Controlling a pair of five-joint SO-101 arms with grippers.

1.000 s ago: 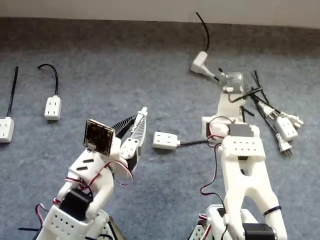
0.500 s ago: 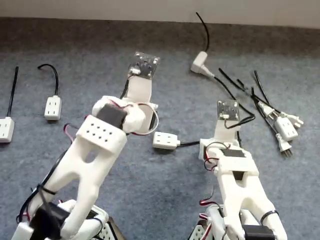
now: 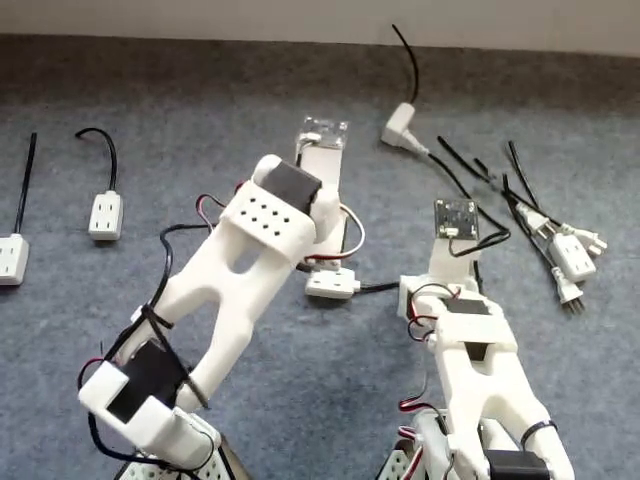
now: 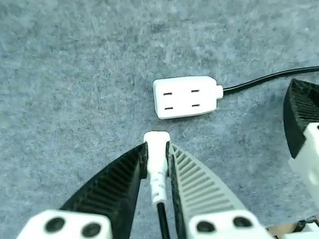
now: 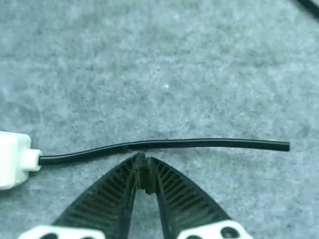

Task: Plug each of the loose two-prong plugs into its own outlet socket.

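Note:
My left gripper (image 4: 157,142) is shut on a white two-prong plug (image 4: 156,149) whose black cord trails back between the fingers. The plug's tip hangs just short of a white outlet socket (image 4: 185,97) lying on the carpet, slots facing up. From above, the left arm (image 3: 270,230) stretches over this middle outlet (image 3: 332,285). My right gripper (image 5: 143,172) is shut with nothing in it, its tips just beside the outlet's black cord (image 5: 164,145). The right arm (image 3: 455,260) stands right of the outlet.
Two more white outlets (image 3: 105,215) (image 3: 12,258) lie at the far left. A white angled plug (image 3: 400,128) rests at the back, and a tangle of plugs and cords (image 3: 565,255) lies at the right. Grey carpet (image 3: 200,120) covers everything.
The left arm swung from the front left up and over to the middle outlet, carrying the plug. The right arm came down to the outlet's cord a second ago and has since kept still.

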